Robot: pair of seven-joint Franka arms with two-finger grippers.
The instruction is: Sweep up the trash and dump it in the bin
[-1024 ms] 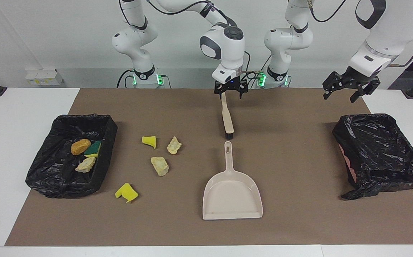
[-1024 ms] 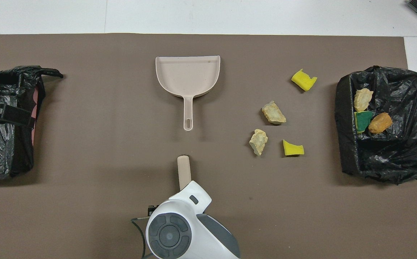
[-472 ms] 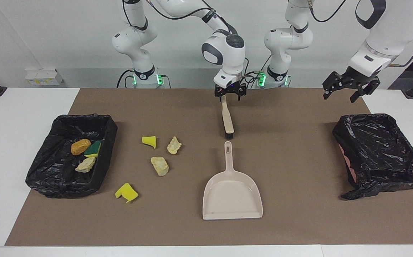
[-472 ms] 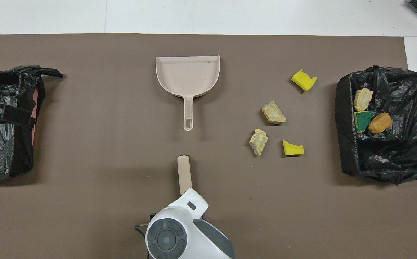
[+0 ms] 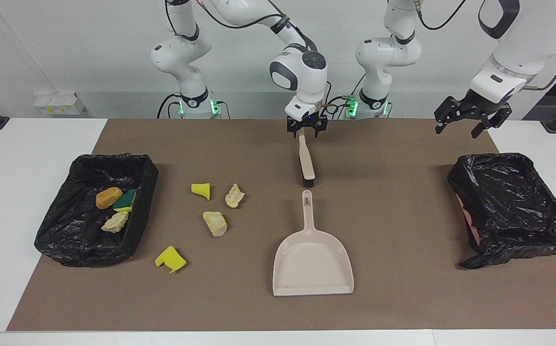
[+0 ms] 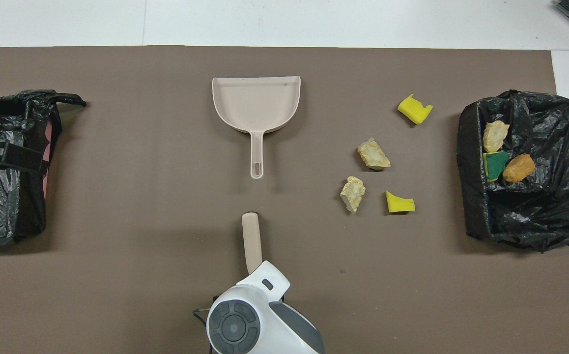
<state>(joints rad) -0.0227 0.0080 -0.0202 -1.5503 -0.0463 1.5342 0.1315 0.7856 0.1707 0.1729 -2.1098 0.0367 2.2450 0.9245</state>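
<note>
You have three scraps in the black-lined bin (image 5: 93,206); four scraps (image 5: 215,223) lie on the brown worktop (image 5: 403,298) beside it. Right gripper (image 5: 306,130) jaws straddle the beige brush (image 5: 306,161) handle, grip uncertain; left gripper (image 5: 470,117) waits, jaws wide.

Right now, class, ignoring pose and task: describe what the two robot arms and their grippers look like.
Both arms are glossy white with rounded joint housings and dark grey caps and bands. Black cables run along them, and green lights glow at the two bases. The right gripper and left gripper are black, angular two-finger units with linkage-style fingers, each below a white wrist block.
</note>
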